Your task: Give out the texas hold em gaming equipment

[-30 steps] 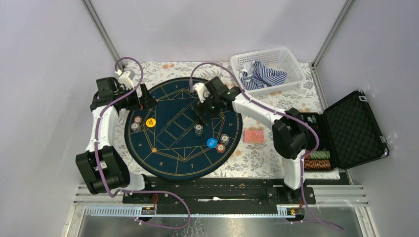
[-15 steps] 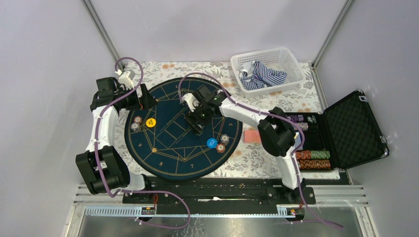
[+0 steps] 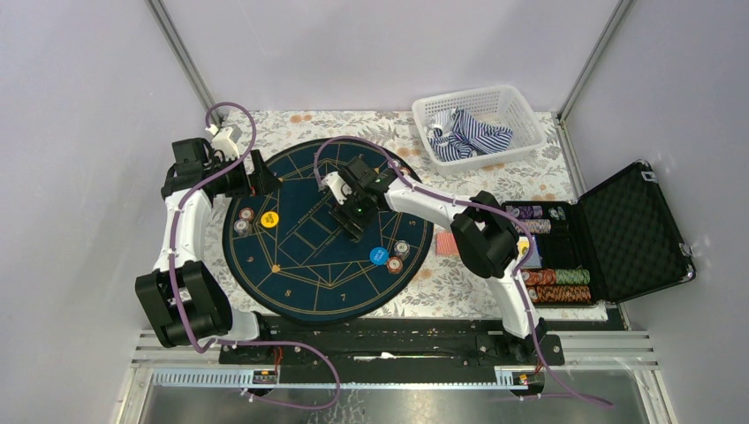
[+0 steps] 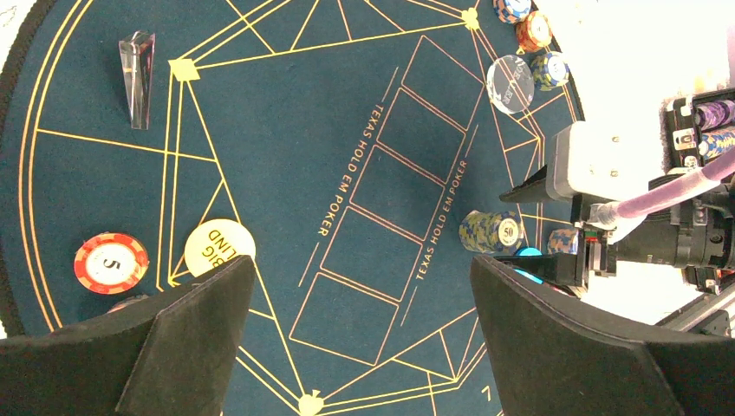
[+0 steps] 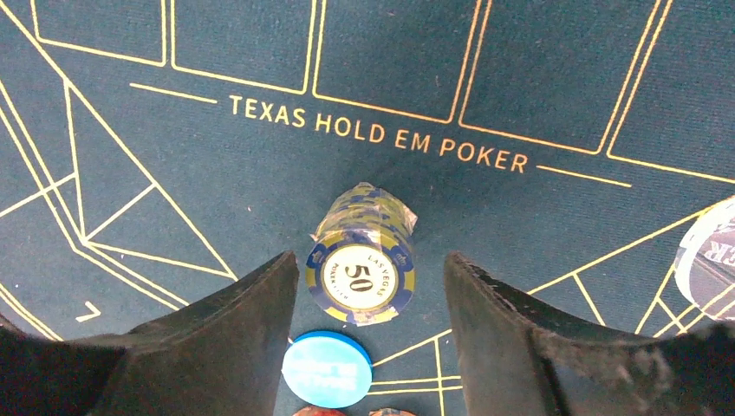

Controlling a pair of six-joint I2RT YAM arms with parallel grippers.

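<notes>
Right end effector (image 3: 350, 223) is straddling the 50-marked chip stack (image 5: 361, 264), jaws parted, a gap showing on each side. The stack is standing on the navy mat (image 5: 217, 191), near the blue disc (image 5: 327, 368). Left end effector (image 4: 360, 277) is hovering released, jaws spread wide.

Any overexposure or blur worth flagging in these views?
Left wrist: tablecloth beyond the mat is blown out white. Right wrist: the 50 chip stack is sharp, the right end effector dark and soft-edged. Top external: evenly lit, no glare.
</notes>
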